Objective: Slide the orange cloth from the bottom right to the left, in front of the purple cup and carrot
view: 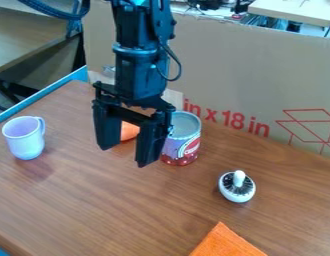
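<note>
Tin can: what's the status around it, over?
Tool open, nothing gripped. Can upright, close beside tool in view. Orange object behind tool, partly hidden.

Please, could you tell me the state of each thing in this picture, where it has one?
Gripper: open, fingers apart, holding nothing.
Mug: upright, mouth up.
Can: upright, partly behind the gripper.
White round thing with dark bristles: on the table, knob up.
Orange cloth: lying on the table, cut off by the view's edge.
</note>
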Robot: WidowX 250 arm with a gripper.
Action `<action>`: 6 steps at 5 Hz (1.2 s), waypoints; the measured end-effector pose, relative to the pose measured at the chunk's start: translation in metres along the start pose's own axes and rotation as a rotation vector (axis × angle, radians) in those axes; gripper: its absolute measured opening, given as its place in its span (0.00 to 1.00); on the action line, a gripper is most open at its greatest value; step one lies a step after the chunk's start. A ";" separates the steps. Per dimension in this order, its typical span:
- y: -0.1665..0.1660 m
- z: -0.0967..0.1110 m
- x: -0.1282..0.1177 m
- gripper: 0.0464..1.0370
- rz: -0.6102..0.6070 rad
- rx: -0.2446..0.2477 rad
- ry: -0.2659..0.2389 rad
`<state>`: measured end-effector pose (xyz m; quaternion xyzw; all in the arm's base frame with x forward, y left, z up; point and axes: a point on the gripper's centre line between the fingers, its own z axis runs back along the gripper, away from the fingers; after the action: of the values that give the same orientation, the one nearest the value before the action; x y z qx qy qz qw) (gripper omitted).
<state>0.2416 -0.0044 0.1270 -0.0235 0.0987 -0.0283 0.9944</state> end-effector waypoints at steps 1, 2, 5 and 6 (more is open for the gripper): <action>0.000 -0.006 0.000 0.96 0.001 -0.001 0.021; -0.037 -0.009 0.001 0.96 -0.084 0.029 -0.033; -0.142 -0.070 -0.007 0.96 -0.322 0.096 0.134; -0.152 -0.086 -0.007 0.96 -0.359 0.123 0.210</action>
<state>0.2096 -0.1588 0.0522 0.0232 0.1942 -0.2130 0.9573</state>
